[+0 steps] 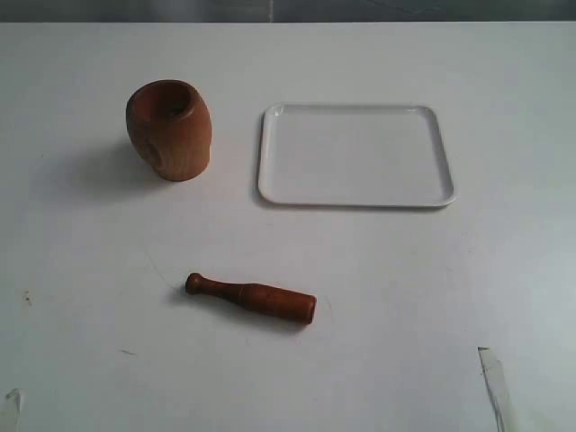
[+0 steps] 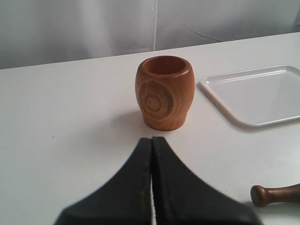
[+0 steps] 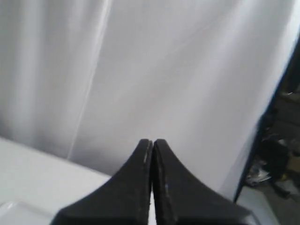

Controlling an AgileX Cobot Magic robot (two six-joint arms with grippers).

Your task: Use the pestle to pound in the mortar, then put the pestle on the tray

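The reddish-brown wooden mortar [image 1: 168, 130] stands upright on the white table, left of the white tray [image 1: 355, 155]. The pestle [image 1: 251, 298] lies on its side nearer the front, knob end pointing left. Neither gripper shows in the exterior view. In the left wrist view my left gripper [image 2: 152, 139] is shut with nothing in it, a short way off the mortar [image 2: 164, 92], with the tray [image 2: 255, 93] and the pestle's knob [image 2: 274, 194] to one side. My right gripper [image 3: 152, 141] is shut and empty, facing a white curtain.
The tray holds nothing. Bits of clear tape [image 1: 494, 385] lie on the table at the front right and front left corners. A white curtain [image 3: 154, 70] hangs behind the table, and dark clutter [image 3: 281, 154] sits off to the side in the right wrist view.
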